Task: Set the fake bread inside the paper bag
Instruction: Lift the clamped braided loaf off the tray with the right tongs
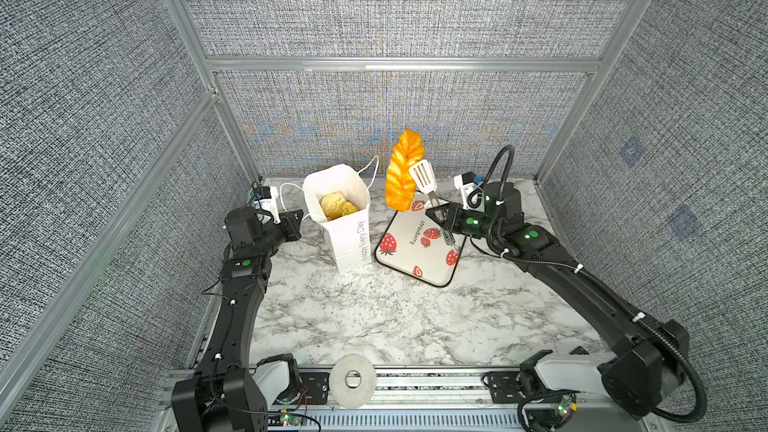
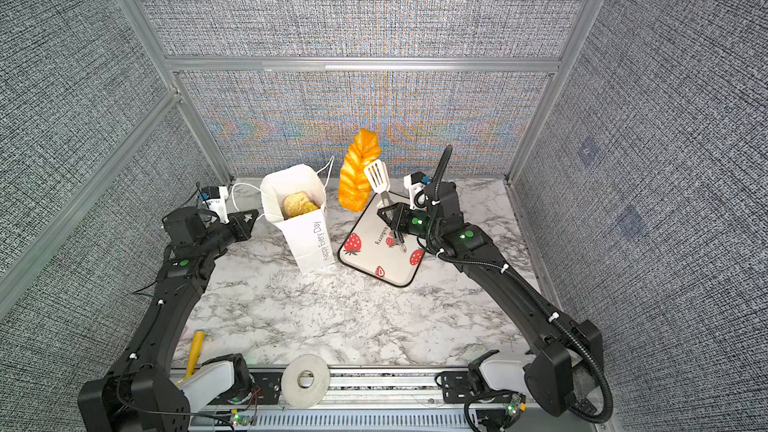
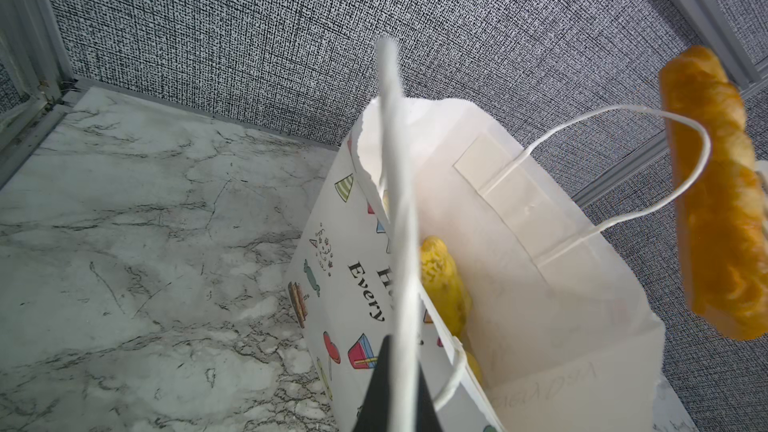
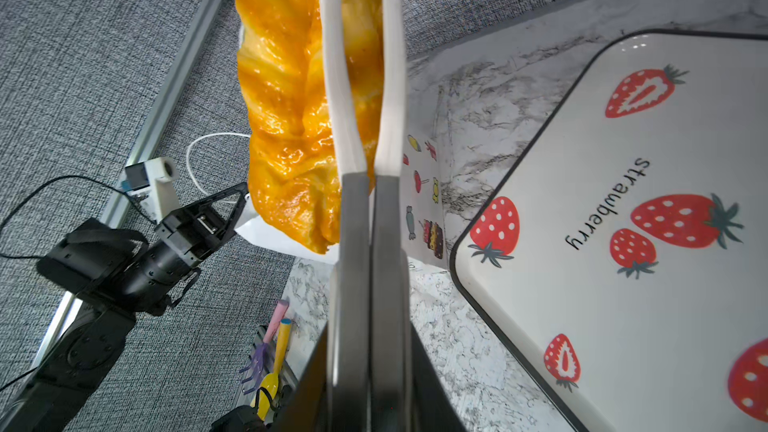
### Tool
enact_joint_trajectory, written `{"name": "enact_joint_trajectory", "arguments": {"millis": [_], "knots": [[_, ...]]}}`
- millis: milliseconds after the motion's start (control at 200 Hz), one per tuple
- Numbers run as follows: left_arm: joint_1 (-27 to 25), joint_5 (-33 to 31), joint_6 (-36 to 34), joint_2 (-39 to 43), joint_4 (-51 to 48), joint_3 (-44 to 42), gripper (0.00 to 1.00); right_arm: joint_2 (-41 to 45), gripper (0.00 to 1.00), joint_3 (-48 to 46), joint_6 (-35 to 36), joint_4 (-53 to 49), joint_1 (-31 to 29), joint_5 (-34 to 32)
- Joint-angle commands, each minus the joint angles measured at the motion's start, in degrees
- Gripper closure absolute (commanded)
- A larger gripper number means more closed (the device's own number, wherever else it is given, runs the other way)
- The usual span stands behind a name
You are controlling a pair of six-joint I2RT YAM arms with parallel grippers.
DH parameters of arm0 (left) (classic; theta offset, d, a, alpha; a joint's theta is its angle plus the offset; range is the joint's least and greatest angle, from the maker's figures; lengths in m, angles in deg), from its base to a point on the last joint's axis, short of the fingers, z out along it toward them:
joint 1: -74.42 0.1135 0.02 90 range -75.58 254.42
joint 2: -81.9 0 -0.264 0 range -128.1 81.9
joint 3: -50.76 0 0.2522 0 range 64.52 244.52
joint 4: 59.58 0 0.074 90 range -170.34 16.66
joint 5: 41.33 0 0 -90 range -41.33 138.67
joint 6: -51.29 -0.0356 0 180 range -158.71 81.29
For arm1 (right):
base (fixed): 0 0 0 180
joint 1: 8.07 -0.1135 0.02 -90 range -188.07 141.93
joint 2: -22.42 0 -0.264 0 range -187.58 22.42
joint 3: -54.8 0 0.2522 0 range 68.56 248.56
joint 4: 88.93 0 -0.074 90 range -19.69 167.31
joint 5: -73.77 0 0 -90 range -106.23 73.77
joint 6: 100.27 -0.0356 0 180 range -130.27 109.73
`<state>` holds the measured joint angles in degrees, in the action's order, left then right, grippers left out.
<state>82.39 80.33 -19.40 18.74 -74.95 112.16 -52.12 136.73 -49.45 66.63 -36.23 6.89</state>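
The right hand (image 1: 435,214) is clamped tight on the metal handles of white slotted tongs (image 1: 423,178). The tongs pinch the long braided loaf (image 1: 402,172), so it hangs on end in the air, out past that hand's tip and higher than it. The paper bag (image 1: 347,238) stands on the tabletop (image 1: 374,317) between the two hands, just beside the loaf's lower end, with a few rolls (image 1: 337,205) already down inside. The left hand (image 1: 299,219) is closed on one cord handle (image 3: 399,209), drawing that side of the mouth towards itself. The strawberry tray (image 1: 432,283) under the right hand shows no bread that I can see.

I'd say the job now is to carry the loaf across and feed it in end first. It looks long for that opening, so I'd bring its lower end over the middle of the mouth and hold it near upright. I'd let go only once the end is below the rim. The other cord handle arches up on the loaf's side and could snag. The left hand should hold firm so the bag doesn't tip.
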Motion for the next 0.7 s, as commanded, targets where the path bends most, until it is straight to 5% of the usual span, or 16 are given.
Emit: {"name": "enact_joint_trajectory", "arguments": {"millis": [0,695], "knots": [[0.03,0.51,-0.34,0.05,0.38,0.18,1.0,0.45,0.82,2.32,2.3,3.99,-1.5,-0.15],[0.03,0.6,-0.3,0.33,0.45,0.18,1.0,-9.79,0.81,20.41,10.15,-2.78,-13.46,-7.71]]}}
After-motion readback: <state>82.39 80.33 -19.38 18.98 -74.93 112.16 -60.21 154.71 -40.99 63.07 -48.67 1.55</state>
